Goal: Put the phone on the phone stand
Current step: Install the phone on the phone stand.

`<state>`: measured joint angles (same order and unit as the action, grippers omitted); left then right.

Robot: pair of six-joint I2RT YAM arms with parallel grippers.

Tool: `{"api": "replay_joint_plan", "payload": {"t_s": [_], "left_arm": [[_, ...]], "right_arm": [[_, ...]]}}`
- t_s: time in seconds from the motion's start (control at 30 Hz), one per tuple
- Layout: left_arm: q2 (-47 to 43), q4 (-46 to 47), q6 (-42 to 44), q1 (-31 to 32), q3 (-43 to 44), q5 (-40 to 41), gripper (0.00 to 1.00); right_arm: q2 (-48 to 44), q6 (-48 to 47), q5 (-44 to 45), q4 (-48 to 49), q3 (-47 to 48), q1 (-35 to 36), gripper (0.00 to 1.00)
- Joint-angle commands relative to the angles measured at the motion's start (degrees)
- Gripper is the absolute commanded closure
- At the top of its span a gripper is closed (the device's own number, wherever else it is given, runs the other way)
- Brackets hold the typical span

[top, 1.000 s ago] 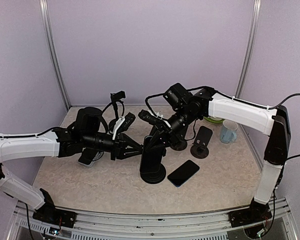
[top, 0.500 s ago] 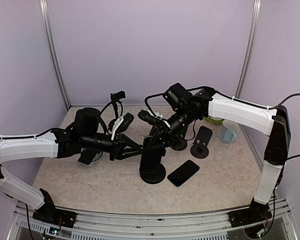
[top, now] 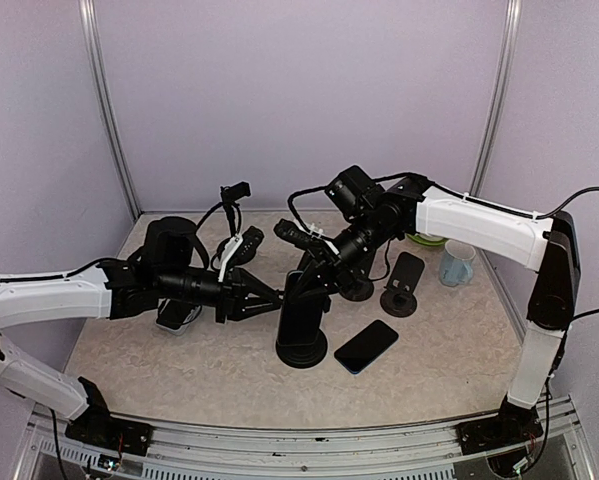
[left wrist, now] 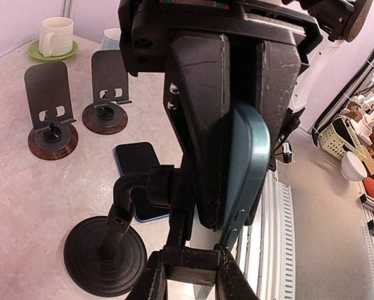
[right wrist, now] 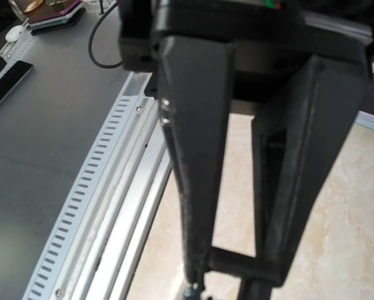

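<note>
Left wrist view shows the right gripper with its fingers (left wrist: 196,125) clamped flat on a teal phone (left wrist: 246,162). The phone is held edge-on, clear of the table (top: 179,370), and close above the cradle of the black phone stand (top: 301,325); it is not yet seated. Right wrist view shows the left gripper at the head of the same stand. Its fingers (right wrist: 193,156) are set apart but closed across a black bar (right wrist: 240,262) of the stand at their tips, apparently to steady it.

Risks, as judged:
- The phone meets the cradle off line and catches on an arm of it, twisting in the grip.
- If the phone is released before it bears on the cradle, it drops to the table, possibly onto the second phone (top: 367,346) lying beside the stand's base.
- A sideways push on the tall stem tips or slides the stand if the left-hand hold is slack.
- The two grippers work close together at the stand's head, so contact between them is possible.

Two small stands (left wrist: 49,94) with wooden bases and a cup (left wrist: 54,34) stand well apart.

Markings: no brand, label or writing is legible on the phone, the stand or the grippers.
</note>
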<state>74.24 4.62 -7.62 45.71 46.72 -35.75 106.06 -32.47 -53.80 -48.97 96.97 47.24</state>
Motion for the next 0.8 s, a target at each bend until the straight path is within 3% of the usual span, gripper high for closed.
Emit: {"api": "replay_joint_plan", "payload": {"t_s": [0.0, 0.77], "left_arm": [[-4.7, 0.7, 0.8, -1.3, -0.5, -2.3, 1.00], [-7.0, 3.5, 1.2, 1.7, -3.1, 4.2, 1.00]], "right_arm": [[1.6, 0.2, 7.7, -8.4, -0.5, -2.1, 1.00], [5.7, 6.7, 11.1, -8.4, 3.0, -2.7, 1.00]]}}
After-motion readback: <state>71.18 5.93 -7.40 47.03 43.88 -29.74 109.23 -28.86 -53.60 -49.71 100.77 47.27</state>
